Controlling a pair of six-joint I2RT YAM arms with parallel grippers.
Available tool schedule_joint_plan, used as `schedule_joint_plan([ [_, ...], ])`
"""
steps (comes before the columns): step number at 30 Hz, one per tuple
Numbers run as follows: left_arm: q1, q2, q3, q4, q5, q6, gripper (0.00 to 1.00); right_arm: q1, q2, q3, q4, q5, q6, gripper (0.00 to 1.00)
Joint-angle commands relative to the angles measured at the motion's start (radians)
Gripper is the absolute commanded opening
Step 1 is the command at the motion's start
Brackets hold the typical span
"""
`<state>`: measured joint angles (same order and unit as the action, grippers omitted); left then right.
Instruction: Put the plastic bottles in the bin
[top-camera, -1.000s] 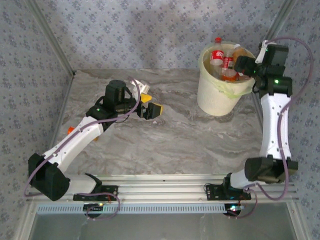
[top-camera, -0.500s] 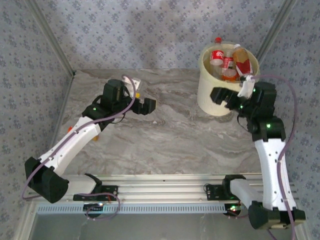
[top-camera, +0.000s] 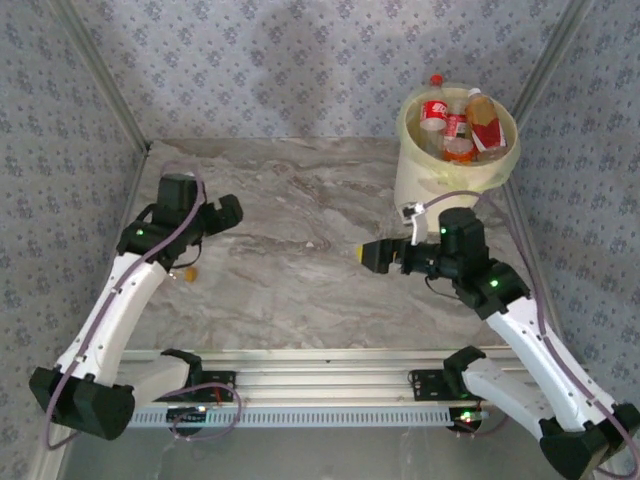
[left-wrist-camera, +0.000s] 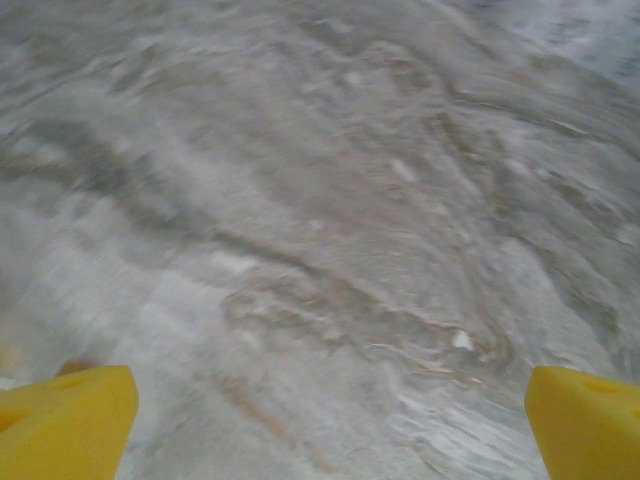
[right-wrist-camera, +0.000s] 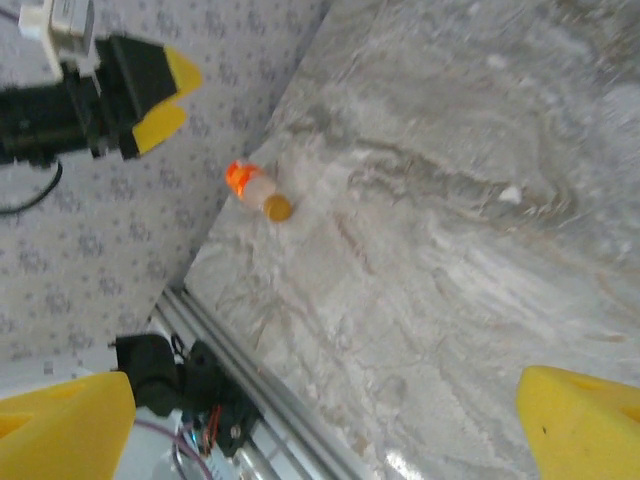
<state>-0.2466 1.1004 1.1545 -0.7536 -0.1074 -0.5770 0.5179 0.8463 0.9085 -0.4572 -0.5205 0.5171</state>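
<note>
a few plastic bottles (top-camera: 458, 125) stand packed in the bin (top-camera: 425, 195), at the far right of the table (top-camera: 300, 290). one little bottle (right-wrist-camera: 258, 192) with an orange cap lies on its side at the left of the table, close to the wall and beside the left arm. the left gripper (top-camera: 226, 212) hangs a bit farther back than it. its fingers are wide apart with nothing in them. the right gripper (top-camera: 378, 255) is just in front of the bin. its fingers are wide too and hold nothing.

i think the next job is to get that little bottle. the left gripper is closer. it should come down over the bottle's middle, one finger on each side, then squeeze softly so the bottle does not roll away.

in the top view the little bottle is just a tiny orange dot. the left wrist view is blurry. i cannot tell how many bottles lie deep in the bin.
</note>
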Motion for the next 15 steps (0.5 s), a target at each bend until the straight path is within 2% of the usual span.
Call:
schedule_joint_plan([
  [1, 0.107, 0.017, -0.044, -0.11, 0.002, -0.092, 1.0, 0.081, 0.024, -0.008, 0.07, 0.068, 0.019, 1.0],
  [9, 0.354, 0.114, -0.128, -0.052, 0.049, -0.167, 0.96, 0.24, 0.138, -0.006, 0.108, 0.154, 0.011, 1.0],
  [15, 0.474, 0.177, -0.17, 0.03, 0.073, -0.209, 0.95, 0.3, 0.198, 0.029, 0.092, 0.195, -0.003, 1.0],
])
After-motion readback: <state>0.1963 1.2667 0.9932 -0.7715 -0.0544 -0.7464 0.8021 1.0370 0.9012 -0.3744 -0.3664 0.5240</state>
